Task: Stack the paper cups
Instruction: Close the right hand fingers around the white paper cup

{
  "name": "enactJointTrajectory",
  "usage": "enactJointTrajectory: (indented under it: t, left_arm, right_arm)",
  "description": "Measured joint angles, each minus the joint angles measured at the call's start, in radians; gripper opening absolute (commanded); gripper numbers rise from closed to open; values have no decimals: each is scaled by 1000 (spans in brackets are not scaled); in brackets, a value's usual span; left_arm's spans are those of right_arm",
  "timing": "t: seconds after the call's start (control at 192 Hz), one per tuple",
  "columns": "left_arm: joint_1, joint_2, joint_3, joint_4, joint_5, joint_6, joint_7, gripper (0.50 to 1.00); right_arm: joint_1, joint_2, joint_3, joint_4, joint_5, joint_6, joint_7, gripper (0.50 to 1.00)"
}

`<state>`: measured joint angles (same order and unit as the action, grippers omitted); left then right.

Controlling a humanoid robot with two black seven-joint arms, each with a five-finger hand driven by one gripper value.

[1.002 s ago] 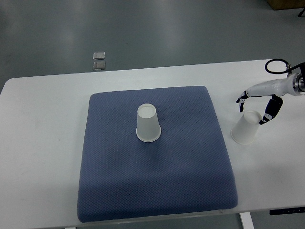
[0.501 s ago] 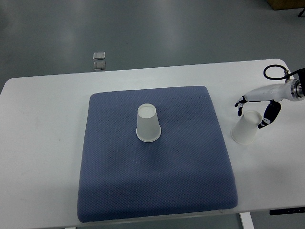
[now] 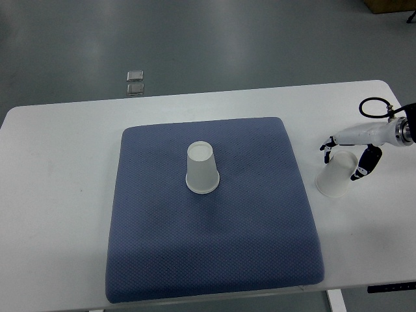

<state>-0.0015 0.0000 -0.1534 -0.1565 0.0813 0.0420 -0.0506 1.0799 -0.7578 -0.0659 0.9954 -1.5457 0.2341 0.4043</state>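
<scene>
Paper cup (image 3: 337,175) stands upside down between the right hand's (image 3: 348,155) spread fingers (nothing clamped) and could topple if nudged.

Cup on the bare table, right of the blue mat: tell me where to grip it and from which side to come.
Grip the cup around its upper side wall, just under the closed base, coming from above and the right. It stands upside down, wide rim on the table, narrow end up, so the taper suits fingers closing from opposite sides. The right hand is already spread over it there.

White hand (image 3: 351,146), black fingertips (image 3: 359,174), black cable (image 3: 375,108)
</scene>
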Motion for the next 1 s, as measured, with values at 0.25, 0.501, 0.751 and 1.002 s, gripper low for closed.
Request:
enactJointTrajectory:
  t: [0.25, 0.501, 0.751, 1.002]
  left_arm:
    - [0, 0, 0, 0, 0, 0, 0, 1000]
    - [0, 0, 0, 0, 0, 0, 0, 1000]
    - [0, 0, 0, 0, 0, 0, 0, 1000]
    - [0, 0, 0, 0, 0, 0, 0, 1000]
  right_arm:
    - [-13, 10, 0, -33, 0, -30, -1, 903]
    - [-36, 33, 1, -38, 7, -49, -1, 903]
    - [-38, 34, 2, -38, 16, -49, -1, 903]
    - [-49, 39, 7, -56, 20, -54, -1, 897]
